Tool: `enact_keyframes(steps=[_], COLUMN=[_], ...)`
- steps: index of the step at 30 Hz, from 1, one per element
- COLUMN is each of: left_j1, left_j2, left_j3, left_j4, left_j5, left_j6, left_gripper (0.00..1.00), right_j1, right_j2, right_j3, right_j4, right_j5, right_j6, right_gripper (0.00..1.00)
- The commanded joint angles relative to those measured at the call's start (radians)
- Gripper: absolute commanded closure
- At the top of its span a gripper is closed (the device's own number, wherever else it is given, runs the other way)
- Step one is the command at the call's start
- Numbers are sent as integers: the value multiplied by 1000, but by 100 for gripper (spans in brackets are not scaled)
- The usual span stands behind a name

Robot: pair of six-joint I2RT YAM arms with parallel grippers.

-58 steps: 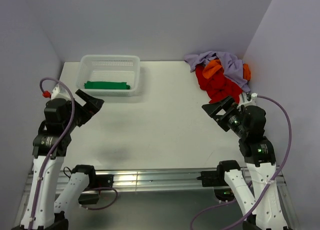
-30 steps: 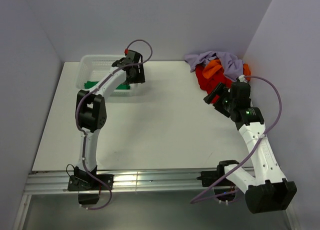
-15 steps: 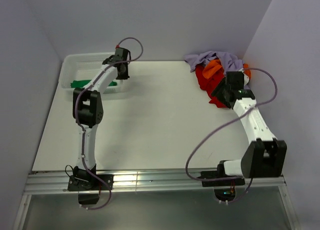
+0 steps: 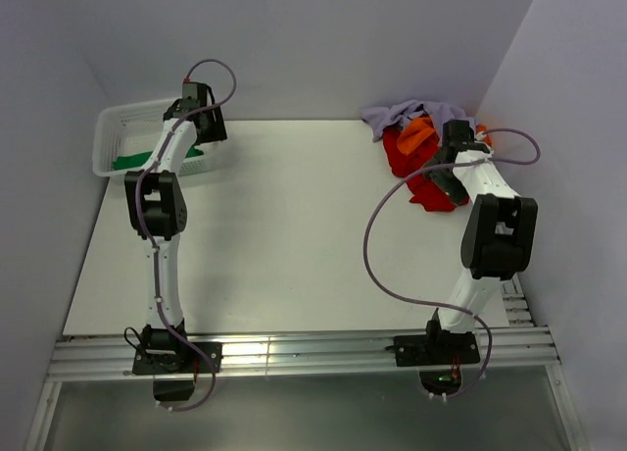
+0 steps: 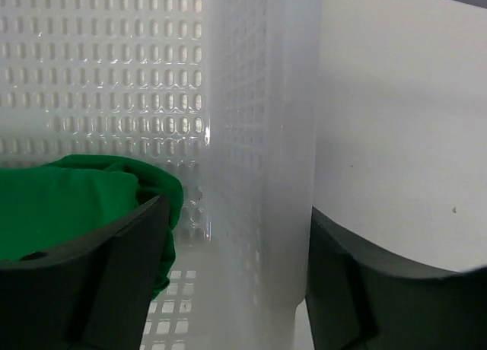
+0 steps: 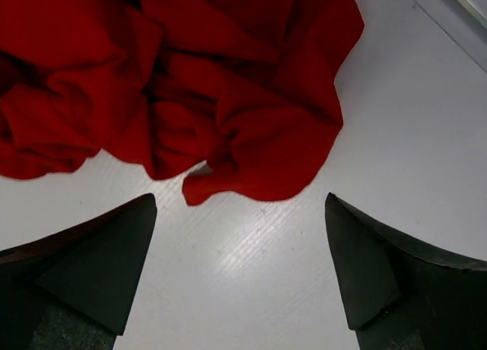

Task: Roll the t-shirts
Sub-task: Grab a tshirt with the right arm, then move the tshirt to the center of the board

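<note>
White table (image 4: pixel 294 235). At its far left corner a white lattice basket (image 4: pixel 116 127) holds a green t-shirt (image 5: pixel 68 205). The left gripper (image 5: pixel 236 236), jaws apart, straddles the basket's wall. In the far right corner, a lavender t-shirt (image 4: pixel 411 111), red t-shirt (image 6: pixel 190 76) and orange t-shirt (image 4: pixel 419 129) lie heaped. The right gripper (image 6: pixel 240 236) hangs over the red hem, jaws apart.

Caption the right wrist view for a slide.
Right gripper, open, over the near edge of the crumpled red t-shirt lying on the white table.
</note>
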Motion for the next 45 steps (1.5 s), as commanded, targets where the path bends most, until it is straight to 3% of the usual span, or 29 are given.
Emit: enact_keyframes(steps=[1,5,7,8,11,12,13,15,16,23,27,29,31,34,38,39,40,43,44,45], left_j1=[44,44,44,44,44,44,41,41,41,29,18,-8,-54,-100,-114,-118,-121,-129,-129,-129], left_j2=[-67,-147,-173,-196,-240,-254,-273,-331,-349,-463,-633,-729,-782,-872,-994,-1009,-1024,-1096,-1138,-1156], left_j3=[12,-39,-66,-71,-79,-79,-91,-109,-119,-48,-229,-350,-441,-536,-619,-634,-642,-686,-700,-723], left_j4=[50,53,52,44,24,4,2,-2,-7,-160,-96,-50,-34,-1,53,61,62,85,88,93], left_j5=[-16,23,33,41,58,54,60,66,92,49,101,113,110,116,142,142,142,129,123,121], left_j6=[-16,-31,-39,-44,-64,-77,-84,-103,-105,-150,-217,-237,-251,-283,-320,-321,-323,-324,-323,-321], left_gripper=[26,20,17,16,12,11,11,8,1,0,0,0,1,1,0,0,1,1,1,1], right_j1=[-14,-17,-17,-17,-16,-16,-14,0,4,62,102,202,318,395,302,271,244,198,199,194], right_j2=[91,156,188,197,213,213,195,168,133,-141,-266,-319,-336,-318,-208,-195,-210,-386,-448,-562], right_j3=[73,80,79,80,97,106,109,120,128,137,198,241,347,574,1077,1103,1090,796,602,512], right_j4=[-38,-17,-1,7,10,11,11,1,-12,-105,-173,-193,-187,-122,-205,-210,-204,-94,-19,8], right_j5=[-3,-49,-78,-84,-109,-113,-115,-120,-110,-109,-165,-214,-312,-498,-687,-727,-818,-886,-896,-902], right_j6=[92,134,143,145,132,126,113,94,73,-3,-44,-53,-39,3,95,149,175,232,247,267], right_gripper=[2,4,15,36,70,92,100,100,100,100,100,100,100,100,100,100,100,100,100,100])
